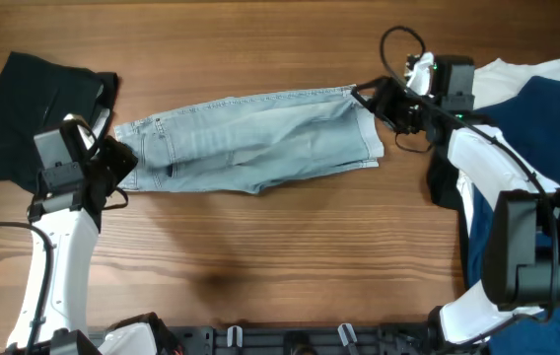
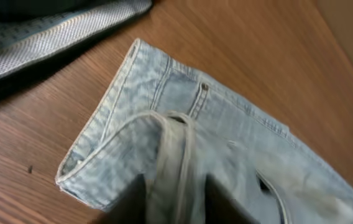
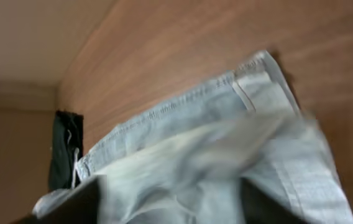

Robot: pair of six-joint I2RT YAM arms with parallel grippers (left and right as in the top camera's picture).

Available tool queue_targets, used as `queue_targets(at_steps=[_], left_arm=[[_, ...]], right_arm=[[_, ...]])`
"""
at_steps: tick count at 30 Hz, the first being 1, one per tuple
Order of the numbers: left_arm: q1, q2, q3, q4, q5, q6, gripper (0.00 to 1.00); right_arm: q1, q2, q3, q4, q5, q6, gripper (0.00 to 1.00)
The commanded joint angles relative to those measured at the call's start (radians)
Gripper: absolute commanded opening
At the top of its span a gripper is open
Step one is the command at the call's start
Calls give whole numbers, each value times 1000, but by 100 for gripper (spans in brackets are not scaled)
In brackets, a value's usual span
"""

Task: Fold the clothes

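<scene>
The light-blue denim shorts (image 1: pixel 250 143) lie stretched left to right across the wooden table. My left gripper (image 1: pixel 120 163) is at their left end, the waistband. In the left wrist view my fingers (image 2: pixel 175 202) are slightly open around a raised fold of the denim (image 2: pixel 183 106). My right gripper (image 1: pixel 371 99) is at the far right corner, by the hems. In the right wrist view the fingers (image 3: pixel 173 205) stand wide apart with blurred, bunched denim (image 3: pixel 226 124) filling the gap and rising toward the camera.
A black garment (image 1: pixel 34 108) lies at the far left, close to my left arm, and shows a grey mesh lining in the left wrist view (image 2: pixel 40 37). Navy and white clothes (image 1: pixel 546 108) are piled at the right edge under my right arm.
</scene>
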Motion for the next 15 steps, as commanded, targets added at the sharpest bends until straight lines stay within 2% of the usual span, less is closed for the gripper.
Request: queue_targets(at_steps=[1, 5, 8, 11, 14, 15], left_arm=[[0, 3, 19, 9, -18, 7, 49], [0, 3, 19, -22, -17, 34, 55], [0, 3, 19, -64, -17, 88, 55], [0, 3, 19, -101, -17, 98, 49], [0, 11, 14, -142, -22, 138, 46], [0, 17, 12, -154, -37, 138, 47]], right_arm=[[-24, 18, 15, -6, -2, -81, 87], [-59, 18, 15, -147, 7, -134, 81], [-72, 18, 15, -309, 100, -213, 76], [-71, 19, 15, -406, 186, -275, 72], [-71, 20, -3, -436, 220, -309, 73], [-71, 20, -13, -435, 222, -310, 76]])
